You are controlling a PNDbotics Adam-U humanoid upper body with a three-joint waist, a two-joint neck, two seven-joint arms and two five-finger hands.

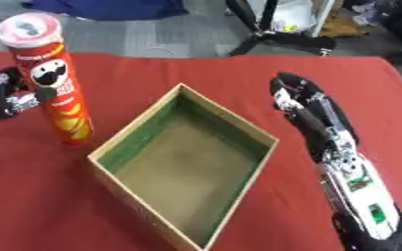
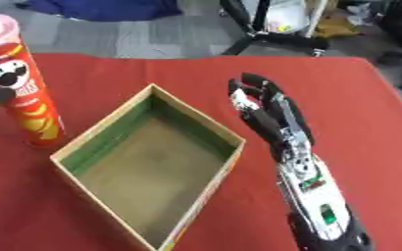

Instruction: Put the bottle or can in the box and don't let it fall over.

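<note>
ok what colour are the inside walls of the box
Green on the inner walls of the box, above a brownish floor; clearest in the left eye view.

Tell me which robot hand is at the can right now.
The left robot hand, touching the upright red can left of the box; the right robot hand is open, right of the box.

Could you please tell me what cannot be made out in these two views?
- Left hand: at the can's left side and cut by the left edge; its grip is unclear.
- Right hand: palm side hidden.
- Box: near corner cut off.
</note>
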